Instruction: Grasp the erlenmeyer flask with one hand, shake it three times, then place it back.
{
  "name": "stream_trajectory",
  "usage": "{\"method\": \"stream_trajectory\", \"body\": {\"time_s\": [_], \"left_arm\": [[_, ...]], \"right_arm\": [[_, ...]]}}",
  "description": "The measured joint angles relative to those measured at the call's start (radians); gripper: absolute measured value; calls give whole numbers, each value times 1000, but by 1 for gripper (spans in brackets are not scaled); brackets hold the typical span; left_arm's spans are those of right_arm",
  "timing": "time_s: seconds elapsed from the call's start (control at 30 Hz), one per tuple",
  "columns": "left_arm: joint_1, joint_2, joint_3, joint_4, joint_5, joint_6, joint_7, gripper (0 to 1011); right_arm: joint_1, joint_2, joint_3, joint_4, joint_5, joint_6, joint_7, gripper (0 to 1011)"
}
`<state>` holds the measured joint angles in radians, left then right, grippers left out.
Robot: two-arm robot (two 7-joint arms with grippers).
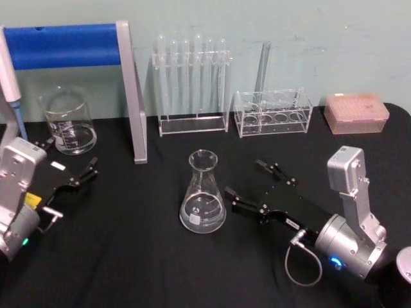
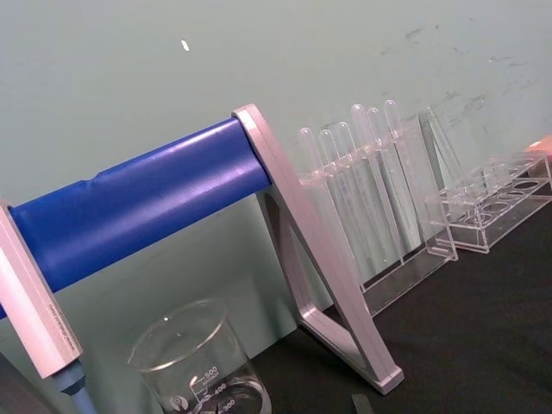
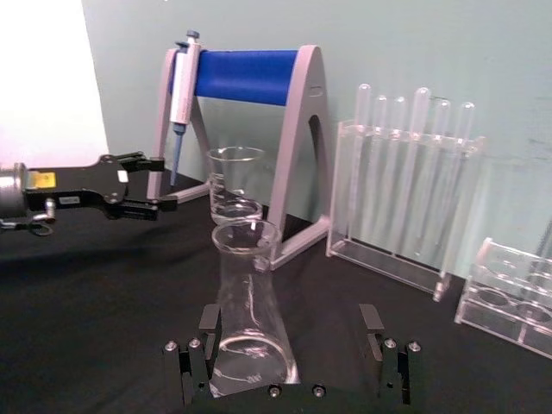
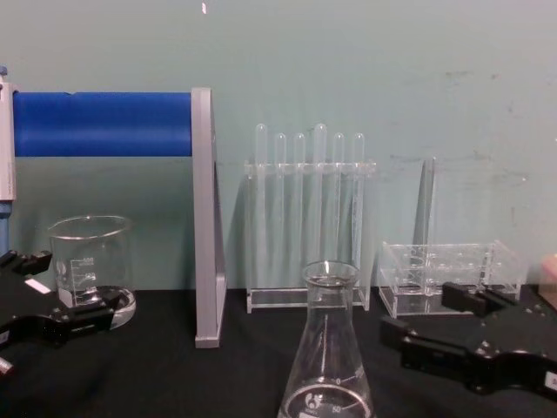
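Your flask (image 1: 203, 192) stands near the middle of the tabletop (image 1: 148, 256), well clear of every edge. It is upright: the long axis runs straight up, the wide base lies flat on the black cloth and the flared mouth points up. In the chest view its white marks, with the "50", face the robot.

Your right pincer (image 1: 243, 177) lies low over the tabletop just to the right of the flask, pointing left and toward the back. It is spread wide and has hold of nothing. The nearer fingertip (image 1: 230, 192) sits just beside the flask's base; you cannot tell whether it touches the glass. In the right wrist view the flask rises ahead of the pincer, closer to one finger than to the other.

For room to move, bare cloth lies in front of the flask and to its left, as far as your left pincer (image 1: 71, 153). That one rests near the left edge, spread open and empty, just beside the beaker (image 1: 67, 122).

Behind the flask the space is tighter. The stand (image 1: 131, 96) plants its grey foot to the left rear. The tube rack (image 1: 192, 122) runs along the back edge directly behind. The low rack (image 1: 273, 115) and tip box (image 1: 356, 114) fill the right rear against the wall (image 1: 289, 25).
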<state>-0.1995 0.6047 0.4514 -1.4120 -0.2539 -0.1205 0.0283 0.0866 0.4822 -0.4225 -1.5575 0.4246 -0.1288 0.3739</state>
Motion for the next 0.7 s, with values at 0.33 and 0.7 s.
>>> {"method": "stream_trajectory", "body": {"time_s": [0.33,0.7], "left_arm": [[0,0,0,0,0,0,0,1001],[0,0,0,0,0,0,0,1001]], "right_arm": [[25,-34,-6,23,-2,18,51,1003],[60,-75,-10,66,-26,38,87,1002]]}}
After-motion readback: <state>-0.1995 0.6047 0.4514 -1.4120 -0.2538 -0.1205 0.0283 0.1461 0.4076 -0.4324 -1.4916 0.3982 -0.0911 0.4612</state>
